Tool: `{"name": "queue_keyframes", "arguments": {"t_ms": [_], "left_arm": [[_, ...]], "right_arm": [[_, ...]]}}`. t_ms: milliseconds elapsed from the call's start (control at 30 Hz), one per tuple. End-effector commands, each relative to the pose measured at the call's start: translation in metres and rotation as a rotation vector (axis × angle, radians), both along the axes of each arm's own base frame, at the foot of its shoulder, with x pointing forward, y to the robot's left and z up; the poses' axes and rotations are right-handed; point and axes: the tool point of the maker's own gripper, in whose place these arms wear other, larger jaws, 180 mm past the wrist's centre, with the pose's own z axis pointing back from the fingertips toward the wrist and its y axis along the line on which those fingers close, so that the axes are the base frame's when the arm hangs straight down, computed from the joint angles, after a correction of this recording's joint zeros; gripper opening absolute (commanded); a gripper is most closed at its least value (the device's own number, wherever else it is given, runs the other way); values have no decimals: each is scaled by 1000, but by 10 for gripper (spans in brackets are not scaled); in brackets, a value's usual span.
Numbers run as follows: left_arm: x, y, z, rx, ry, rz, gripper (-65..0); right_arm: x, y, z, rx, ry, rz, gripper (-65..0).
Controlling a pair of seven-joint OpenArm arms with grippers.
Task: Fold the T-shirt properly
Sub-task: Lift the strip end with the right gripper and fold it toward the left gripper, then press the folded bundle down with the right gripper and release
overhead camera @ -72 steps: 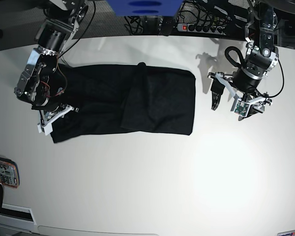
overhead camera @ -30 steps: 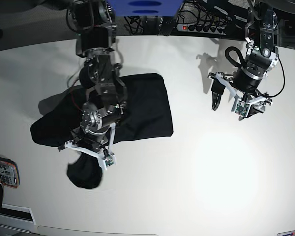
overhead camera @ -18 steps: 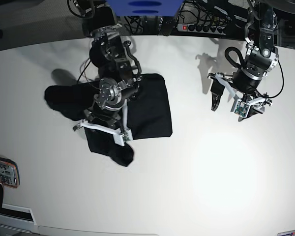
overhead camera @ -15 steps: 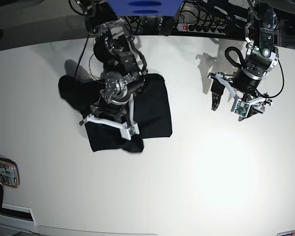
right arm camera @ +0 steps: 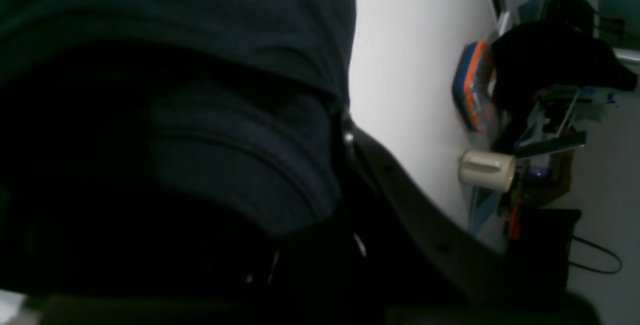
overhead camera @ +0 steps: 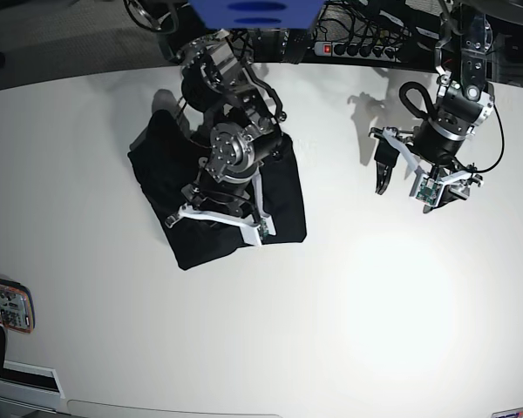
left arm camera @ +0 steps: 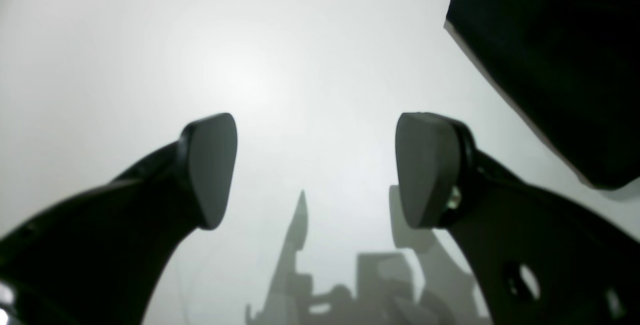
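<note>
I am looking down at the plain black short-sleeved T-shirt [overhead camera: 231,209] of thin soft fabric, which is lying bunched and partly doubled over on the pale white table [overhead camera: 349,305], toward the far left of the base view. My right arm is leaning over it, and the right gripper [overhead camera: 220,222] is raised over the cloth near its near edge. In the right wrist view the dark fabric [right arm camera: 200,115] is filling most of the picture and is wrapping right up against the black finger [right arm camera: 400,205], so I am reading that gripper as clenched on the T-shirt, though the fingertips themselves are buried in cloth and I cannot see them. My left gripper [overhead camera: 405,178] is hanging over bare table well apart from the shirt, on the right of the base view; in the left wrist view [left arm camera: 315,170] its two dark pads [left arm camera: 210,165] are standing wide apart with nothing between them, so it is released. A corner of the black shirt [left arm camera: 550,65] is showing at the top right of that view. At the near left table edge an orange-rimmed flat tray [overhead camera: 4,305] is lying, too small for me to tell what it is carrying. A black power strip [overhead camera: 357,48] is running behind the table.
</note>
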Motion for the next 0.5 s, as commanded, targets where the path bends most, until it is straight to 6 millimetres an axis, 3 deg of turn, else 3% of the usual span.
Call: {"name": "queue_keyframes", "arguments": {"t_ms": [0,100,300,467], "left_arm": [[4,-1,11,-2,-44,-12,-169],[4,-2,11,-4,-43,-14,-169],[4,0,12,0,-45,-10,-169],[5,-1,15,1,-53,-11,-169]], "right_arm": [[11,7,18,19,-67,6,-650],[11,23,25,80,-99,-12,-650],[17,73,48,247,-203,37,-650],[17,78,44,247,-203,40,-650]]}}
